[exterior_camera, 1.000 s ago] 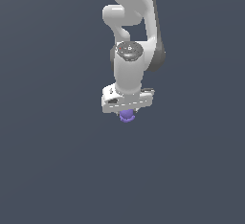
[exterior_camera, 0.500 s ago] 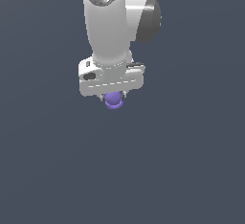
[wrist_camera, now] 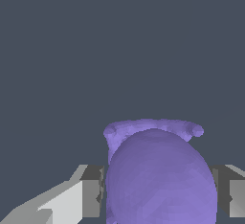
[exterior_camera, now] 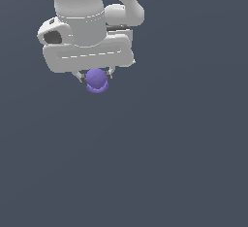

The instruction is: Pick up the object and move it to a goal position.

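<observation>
The object is a small purple dome with a flared brim [exterior_camera: 96,81], hanging just under the white hand of my arm in the upper left of the exterior view. My gripper [exterior_camera: 96,75] is shut on it, one finger on each side, and holds it in the air. In the wrist view the purple dome [wrist_camera: 160,175] fills the space between my two grey fingers [wrist_camera: 91,192], with its brim on the far side. The fingertips are partly visible below the hand in the exterior view.
A plain dark grey-blue ground [exterior_camera: 169,163] fills both views. The white arm and hand [exterior_camera: 87,37] take up the upper left of the exterior view.
The arm with the purple object has come closer to the exterior camera and shifted toward that view's upper left, looking much larger. The grip on the object is unchanged.
</observation>
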Motion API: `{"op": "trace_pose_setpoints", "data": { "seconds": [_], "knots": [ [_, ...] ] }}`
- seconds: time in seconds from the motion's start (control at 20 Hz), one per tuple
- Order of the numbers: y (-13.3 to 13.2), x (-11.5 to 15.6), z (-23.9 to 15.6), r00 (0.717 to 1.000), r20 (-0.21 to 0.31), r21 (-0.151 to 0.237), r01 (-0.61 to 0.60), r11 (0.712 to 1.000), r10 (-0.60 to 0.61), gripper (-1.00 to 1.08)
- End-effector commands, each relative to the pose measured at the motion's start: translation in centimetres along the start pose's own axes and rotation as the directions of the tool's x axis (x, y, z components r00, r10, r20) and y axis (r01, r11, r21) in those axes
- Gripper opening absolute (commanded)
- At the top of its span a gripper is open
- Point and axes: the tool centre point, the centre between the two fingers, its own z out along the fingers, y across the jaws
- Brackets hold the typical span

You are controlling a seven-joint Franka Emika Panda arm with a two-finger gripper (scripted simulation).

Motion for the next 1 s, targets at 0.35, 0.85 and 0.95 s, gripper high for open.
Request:
{"op": "trace_pose_setpoints", "data": {
  "seconds": [0.35,0.85,0.95],
  "knots": [
    [3.4,0.1,-7.0,1.000,0.002,0.000,0.001,1.000,-0.001,-1.00],
    [5.8,0.4,-11.9,1.000,0.002,-0.001,0.001,1.000,-0.001,-1.00],
    [6.1,0.4,-12.5,1.000,0.002,-0.001,0.001,1.000,-0.001,-1.00]
  ]
}}
